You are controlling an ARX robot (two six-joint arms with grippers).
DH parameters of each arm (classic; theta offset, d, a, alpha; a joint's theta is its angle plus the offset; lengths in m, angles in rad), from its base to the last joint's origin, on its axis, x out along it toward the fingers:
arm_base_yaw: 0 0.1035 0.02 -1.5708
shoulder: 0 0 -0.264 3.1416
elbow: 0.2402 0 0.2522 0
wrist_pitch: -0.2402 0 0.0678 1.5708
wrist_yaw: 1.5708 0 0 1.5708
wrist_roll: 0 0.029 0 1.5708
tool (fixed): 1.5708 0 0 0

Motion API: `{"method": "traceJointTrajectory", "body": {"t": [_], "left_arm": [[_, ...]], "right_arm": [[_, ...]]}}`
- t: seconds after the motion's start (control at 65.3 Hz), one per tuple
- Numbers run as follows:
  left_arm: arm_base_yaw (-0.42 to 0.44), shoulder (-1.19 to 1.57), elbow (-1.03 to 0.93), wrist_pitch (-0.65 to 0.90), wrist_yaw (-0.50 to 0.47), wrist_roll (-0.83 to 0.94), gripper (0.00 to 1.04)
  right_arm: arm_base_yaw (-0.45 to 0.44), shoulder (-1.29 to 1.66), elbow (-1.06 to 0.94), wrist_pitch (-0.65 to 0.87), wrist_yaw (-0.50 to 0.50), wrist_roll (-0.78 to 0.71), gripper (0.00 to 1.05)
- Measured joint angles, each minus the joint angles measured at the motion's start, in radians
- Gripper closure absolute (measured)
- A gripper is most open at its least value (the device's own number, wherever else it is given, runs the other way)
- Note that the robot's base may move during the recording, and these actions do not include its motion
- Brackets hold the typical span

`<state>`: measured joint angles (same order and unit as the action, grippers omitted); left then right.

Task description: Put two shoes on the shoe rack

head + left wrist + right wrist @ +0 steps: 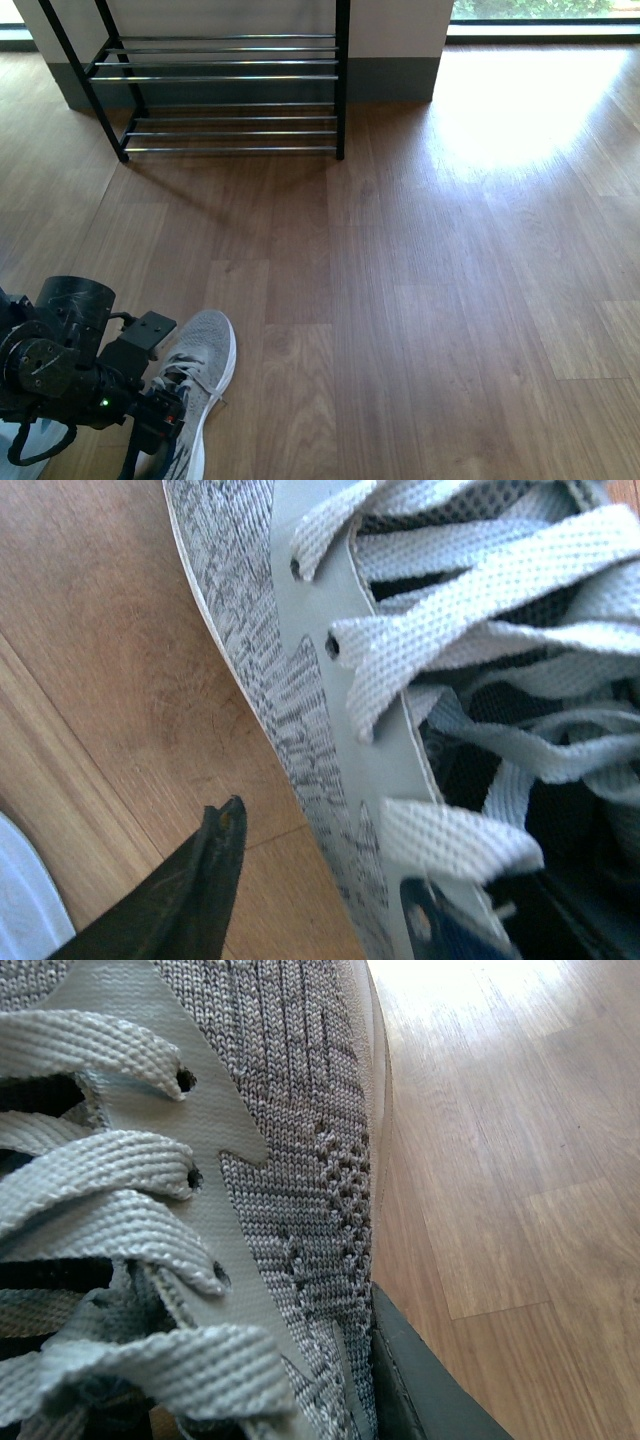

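Left jaws at grey shoe point(205, 350); right jaws beside knit shoe point(290, 1160); left open, closure of right unclear; shoe rack point(230, 78) well apart.

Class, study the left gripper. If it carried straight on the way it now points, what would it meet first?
Most likely the grey shoe: the left gripper points down at its laced side. One finger sits just outside the shoe, so that finger would reach the wooden floor. Depth is unclear.
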<state>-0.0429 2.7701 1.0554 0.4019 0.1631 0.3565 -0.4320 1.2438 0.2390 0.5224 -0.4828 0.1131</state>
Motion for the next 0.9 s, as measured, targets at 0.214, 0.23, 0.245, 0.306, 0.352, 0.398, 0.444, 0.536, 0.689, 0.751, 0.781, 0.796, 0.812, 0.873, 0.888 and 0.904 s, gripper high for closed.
{"method": "traceJointTrajectory", "body": {"t": [0.214, 0.23, 0.245, 0.306, 0.352, 0.398, 0.444, 0.536, 0.689, 0.751, 0.781, 0.796, 0.812, 0.873, 0.888, 0.904], "left_arm": [[0.003, 0.004, 0.013, -0.003, -0.003, -0.001, 0.71], [0.003, 0.004, 0.012, -0.002, -0.004, -0.001, 0.72], [0.003, 0.003, 0.010, -0.002, -0.006, -0.002, 0.76], [0.004, 0.003, 0.010, 0.000, -0.007, -0.003, 0.83], [0.004, 0.003, 0.009, 0.008, -0.012, -0.006, 0.90], [0.004, 0.003, 0.006, 0.018, -0.017, -0.010, 0.97], [0.005, 0.003, 0.005, 0.024, -0.023, -0.014, 1.02], [0.011, -0.004, -0.013, 0.064, -0.036, -0.026, 1.03], [0.031, -0.054, -0.070, 0.129, -0.070, -0.048, 1.03], [0.044, -0.087, -0.091, 0.155, -0.085, -0.062, 1.03], [0.053, -0.112, -0.105, 0.167, -0.085, -0.070, 1.03], [0.056, -0.122, -0.110, 0.171, -0.084, -0.071, 1.03], [0.060, -0.133, -0.116, 0.174, -0.082, -0.073, 1.03], [0.077, -0.198, -0.153, 0.192, -0.080, -0.081, 1.03], [0.082, -0.228, -0.168, 0.195, -0.080, -0.084, 1.03], [0.085, -0.243, -0.175, 0.196, -0.080, -0.087, 1.03]], "right_arm": [[0.000, 0.000, 0.000, 0.000, 0.000, 0.000, 1.00], [0.000, 0.000, 0.000, 0.000, 0.000, 0.000, 1.00], [0.000, 0.000, 0.000, 0.000, 0.000, 0.000, 1.00], [0.000, 0.000, 0.000, 0.000, 0.000, 0.000, 1.00], [0.000, 0.000, 0.000, 0.000, 0.000, 0.000, 1.00], [0.000, 0.000, 0.000, 0.000, 0.000, 0.000, 1.00], [0.000, 0.000, 0.000, 0.000, 0.000, 0.000, 1.00], [0.000, 0.000, 0.000, 0.000, 0.000, 0.000, 1.00], [0.000, 0.000, 0.000, 0.000, 0.000, 0.000, 1.00], [0.000, 0.000, 0.000, 0.000, 0.000, 0.000, 1.00], [0.000, 0.000, 0.000, 0.000, 0.000, 0.000, 1.00], [0.000, 0.000, 0.000, 0.000, 0.000, 0.000, 1.00], [0.000, 0.000, 0.000, 0.000, 0.000, 0.000, 1.00], [0.000, 0.000, 0.000, 0.000, 0.000, 0.000, 1.00], [0.000, 0.000, 0.000, 0.000, 0.000, 0.000, 1.00], [0.000, 0.000, 0.000, 0.000, 0.000, 0.000, 1.00]]}}
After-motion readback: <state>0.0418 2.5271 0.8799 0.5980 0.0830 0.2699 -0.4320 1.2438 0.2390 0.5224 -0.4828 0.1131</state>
